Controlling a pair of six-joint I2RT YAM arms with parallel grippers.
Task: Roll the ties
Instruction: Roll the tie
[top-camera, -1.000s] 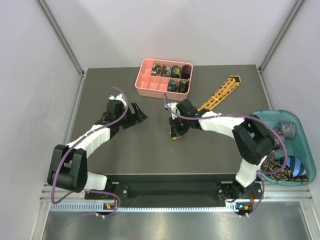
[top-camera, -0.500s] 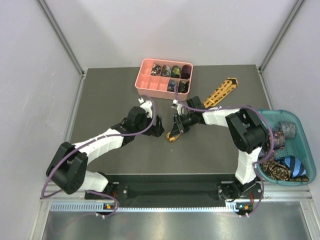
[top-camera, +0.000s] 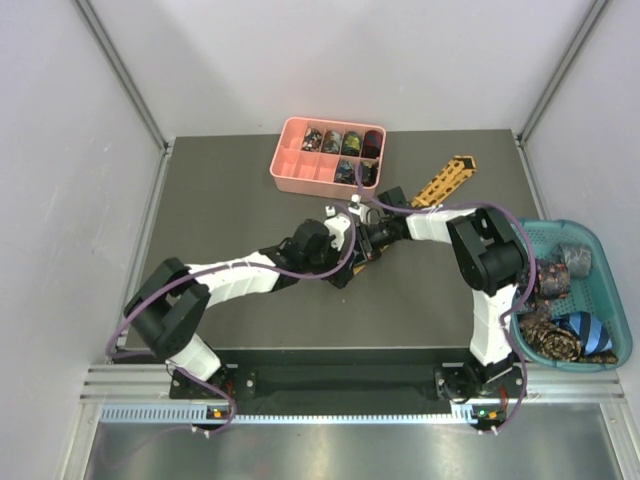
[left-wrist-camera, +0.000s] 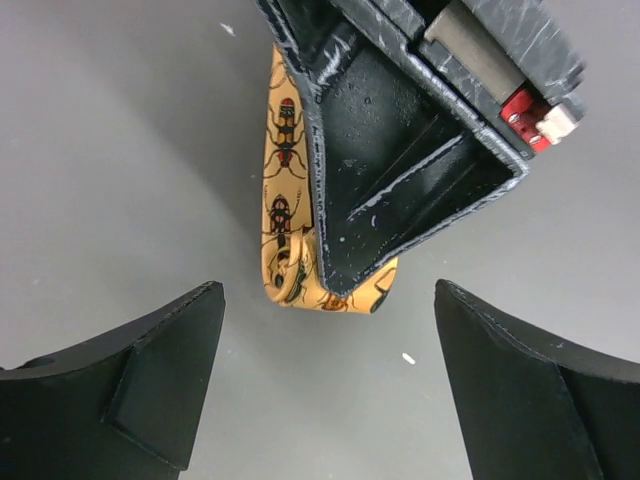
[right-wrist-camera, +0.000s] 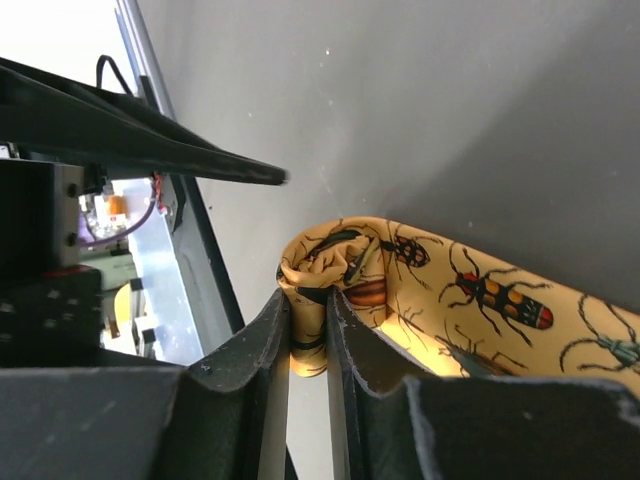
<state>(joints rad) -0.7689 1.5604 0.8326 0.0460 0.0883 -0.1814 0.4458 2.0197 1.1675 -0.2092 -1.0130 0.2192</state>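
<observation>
A golden-yellow tie (top-camera: 445, 182) printed with beetles runs from the back right of the table toward the middle. Its near end is wound into a small coil (right-wrist-camera: 335, 255). My right gripper (right-wrist-camera: 308, 345) is shut on that coil, one finger on each side. In the left wrist view the same coil (left-wrist-camera: 288, 272) shows under the right gripper's fingers (left-wrist-camera: 400, 160). My left gripper (left-wrist-camera: 325, 390) is open wide, facing the coil from just short of it and touching nothing. In the top view both grippers meet mid-table, the left (top-camera: 343, 270) close against the right (top-camera: 364, 250).
A pink compartment tray (top-camera: 300, 180) at the back holds several rolled ties in its right-hand cells. A teal basket (top-camera: 590, 240) off the table's right edge holds more ties, dark floral and blue striped. The right arm arcs between the basket and mid-table.
My left arm has swung from the left side of the table across to the coil, still open. The right gripper has stayed in place at the coil, still shut on it.
</observation>
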